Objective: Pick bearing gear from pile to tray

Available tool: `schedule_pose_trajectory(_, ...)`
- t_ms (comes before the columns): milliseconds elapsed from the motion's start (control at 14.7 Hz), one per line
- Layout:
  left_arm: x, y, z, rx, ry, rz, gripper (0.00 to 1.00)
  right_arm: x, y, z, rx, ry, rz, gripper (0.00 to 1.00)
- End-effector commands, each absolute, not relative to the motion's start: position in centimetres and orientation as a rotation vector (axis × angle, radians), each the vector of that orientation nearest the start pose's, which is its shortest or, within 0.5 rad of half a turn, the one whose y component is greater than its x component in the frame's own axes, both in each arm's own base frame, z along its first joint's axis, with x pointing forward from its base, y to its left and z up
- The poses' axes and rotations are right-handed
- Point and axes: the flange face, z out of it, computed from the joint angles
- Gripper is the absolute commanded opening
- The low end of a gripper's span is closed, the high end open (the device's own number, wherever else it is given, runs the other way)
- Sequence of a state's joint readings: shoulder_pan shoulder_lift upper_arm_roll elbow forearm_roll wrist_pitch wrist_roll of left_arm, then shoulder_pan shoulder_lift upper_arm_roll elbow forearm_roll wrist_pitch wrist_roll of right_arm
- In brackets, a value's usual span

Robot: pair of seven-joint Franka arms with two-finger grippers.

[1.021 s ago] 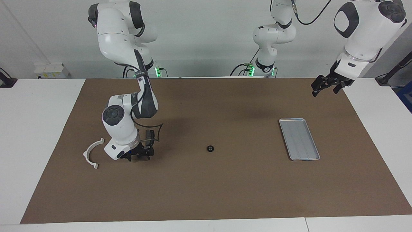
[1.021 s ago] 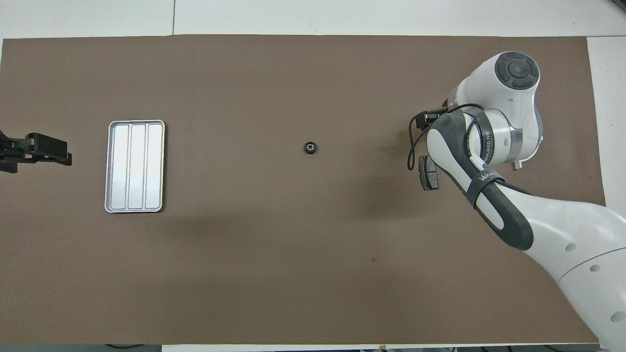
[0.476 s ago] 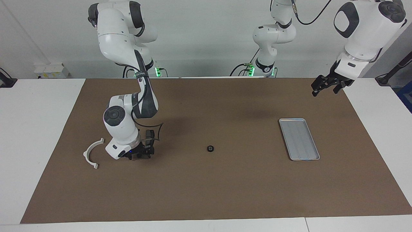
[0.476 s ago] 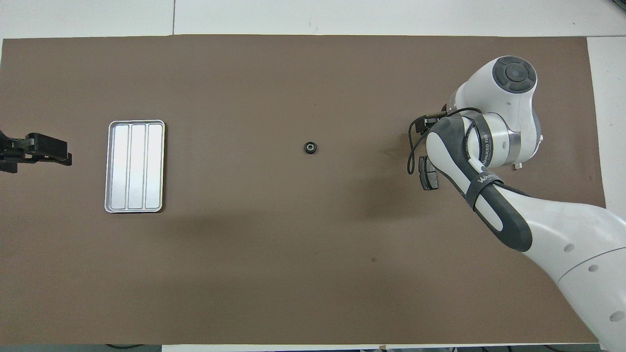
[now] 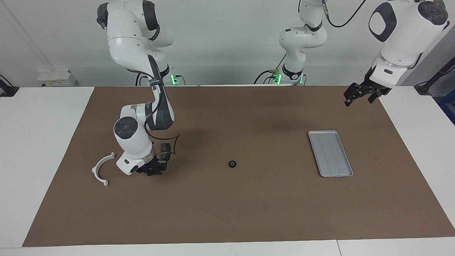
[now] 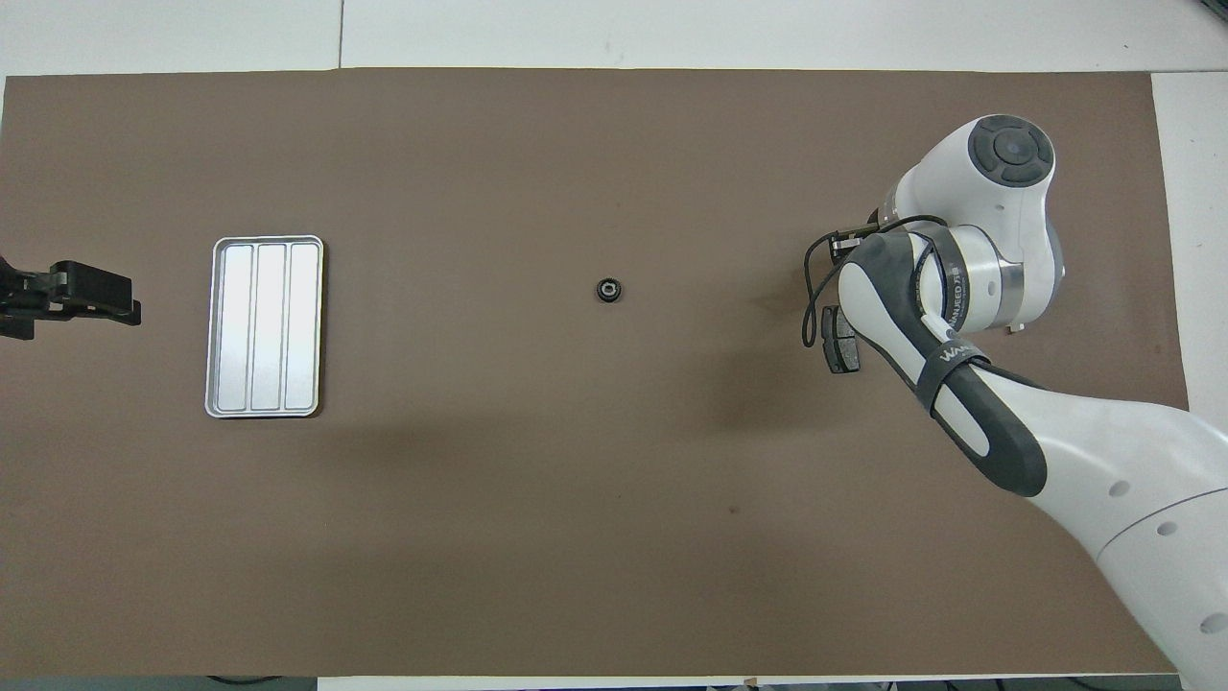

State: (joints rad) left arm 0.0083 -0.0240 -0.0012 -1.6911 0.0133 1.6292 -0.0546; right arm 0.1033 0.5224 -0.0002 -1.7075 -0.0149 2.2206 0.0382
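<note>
A small black round gear [image 5: 232, 164] lies alone on the brown mat mid-table; it also shows in the overhead view [image 6: 609, 289]. The silver ridged tray [image 5: 330, 153] [image 6: 264, 326] lies empty toward the left arm's end. My right gripper [image 5: 155, 170] is low on the mat at the pile, beside the white half-ring bracket [image 5: 101, 169]. In the overhead view the right arm hides this gripper and most of the pile; one dark brake pad [image 6: 841, 345] shows at its edge. My left gripper [image 5: 359, 96] [image 6: 91, 296] hangs open and empty, raised, at the mat's edge past the tray.
The brown mat [image 5: 227, 213] covers most of the white table. The right arm's forearm and cable [image 6: 815, 288] lie over the pile area.
The right hand has turned and settled a little at the pile, and its dark gripper shape looks narrower than before. The gear, the tray and the left arm have not moved.
</note>
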Motion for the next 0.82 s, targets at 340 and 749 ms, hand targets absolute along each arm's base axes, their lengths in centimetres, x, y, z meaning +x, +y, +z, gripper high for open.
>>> schedule_pose_trajectory(340, 54.3, 0.5, 59.1, -3.114, -0.088, 0.066, 1.00, 66.1, 5.6, 29.4, -3.131, -0.147, 0.022, 0.00)
schedule_pose_trajectory(749, 54.3, 0.5, 59.1, -3.114, -0.088, 0.066, 1.00, 69.1, 4.7, 36.4, -3.131, -0.115, -0.026, 0.00)
